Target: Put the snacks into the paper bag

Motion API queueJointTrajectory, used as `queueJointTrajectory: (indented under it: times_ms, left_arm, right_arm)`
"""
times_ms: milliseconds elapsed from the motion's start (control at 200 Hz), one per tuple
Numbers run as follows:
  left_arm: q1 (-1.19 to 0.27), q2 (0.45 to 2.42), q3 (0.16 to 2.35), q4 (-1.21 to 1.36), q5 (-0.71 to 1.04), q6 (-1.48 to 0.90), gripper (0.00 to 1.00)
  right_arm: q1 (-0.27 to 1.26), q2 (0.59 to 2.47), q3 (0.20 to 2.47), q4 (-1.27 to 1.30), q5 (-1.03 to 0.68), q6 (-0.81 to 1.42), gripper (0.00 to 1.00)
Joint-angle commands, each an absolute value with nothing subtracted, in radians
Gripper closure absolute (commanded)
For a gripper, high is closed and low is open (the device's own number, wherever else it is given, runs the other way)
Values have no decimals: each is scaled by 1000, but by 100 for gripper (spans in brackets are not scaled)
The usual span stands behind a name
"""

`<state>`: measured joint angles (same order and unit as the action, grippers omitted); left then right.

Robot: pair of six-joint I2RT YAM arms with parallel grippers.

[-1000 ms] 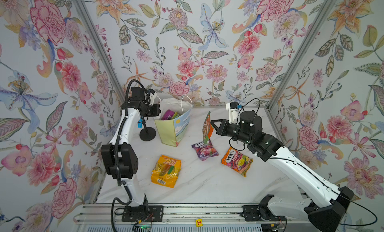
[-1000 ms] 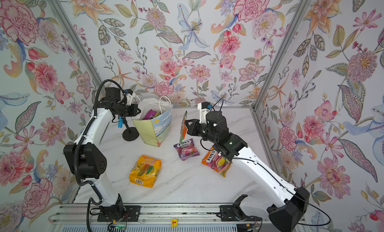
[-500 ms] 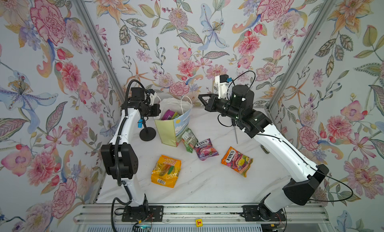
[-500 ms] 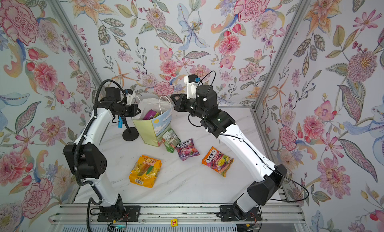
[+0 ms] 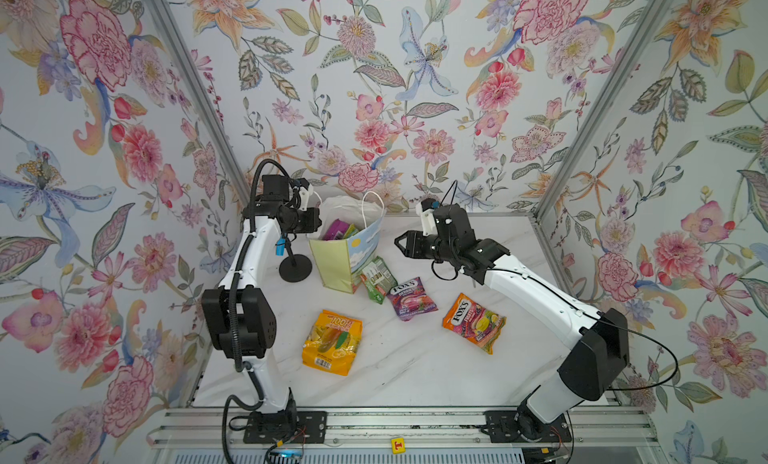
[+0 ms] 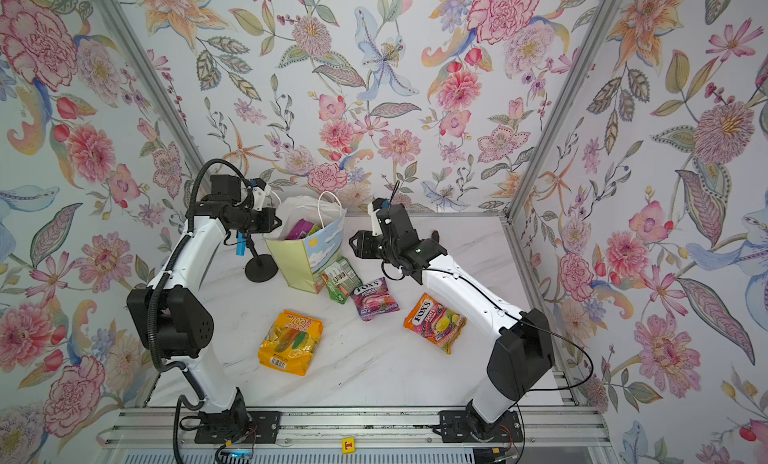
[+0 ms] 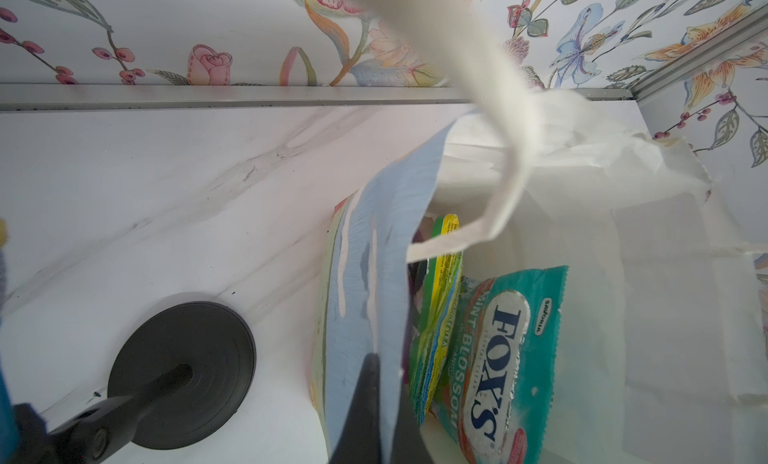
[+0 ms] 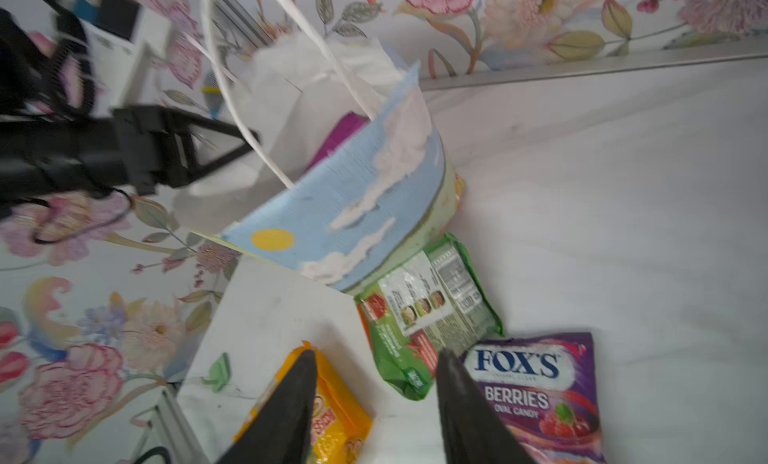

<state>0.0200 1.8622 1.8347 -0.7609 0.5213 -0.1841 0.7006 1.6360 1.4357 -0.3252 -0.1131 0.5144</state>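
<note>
Black round-based stand (image 5: 295, 268) with blue toy microphone (image 5: 281, 246) stands near the left pincer (image 5: 317, 226), lower down. Marble tabletop (image 5: 395, 374) lies beneath it.

Bright even light, blurred right-wrist view

Enclosed robot test cell; floral-papered wall panels (image 5: 374, 66) in aluminium framing (image 5: 198, 100); marble-look desk (image 5: 415, 383); two arms (image 5: 540, 299) bolted to front rail (image 5: 395, 420).

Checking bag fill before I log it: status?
Left gripper shut on paper bag rim; right gripper open, empty. Green packet outside, against bag's foot; purple FOX'S Berries packet, orange FOX'S Fruits packet, yellow 100 packet on table. Bag mouth open.
</note>
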Motion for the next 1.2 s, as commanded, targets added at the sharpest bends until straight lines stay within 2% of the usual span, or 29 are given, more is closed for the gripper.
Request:
queueJointTrajectory:
  times_ms: [0, 130, 290, 495, 891, 1046, 1191]
  left_arm:
    - [32, 1824, 1826, -755, 535, -190, 97]
    - [31, 1825, 1827, -755, 538, -190, 97]
    - [33, 1821, 1825, -755, 536, -189, 97]
    - [33, 1822, 1827, -755, 540, -189, 97]
    - [33, 1818, 1827, -756, 540, -187, 97]
    - [34, 1818, 1827, -756, 538, -187, 97]
    - [33, 1817, 1827, -756, 538, -186, 97]
  right_arm:
    - [786, 1639, 1390, -329, 32, 418, 36]
    - [850, 1711, 1399, -341, 108, 363, 35]
    - [933, 1835, 1495, -385, 176, 306, 25]
    - [979, 1973, 1584, -413, 242, 280, 25]
    - [984, 2123, 1707, -462, 330, 249, 26]
    - [985, 2165, 1739, -465, 369, 232, 33]
    - [983, 2197, 1768, -465, 396, 222, 52]
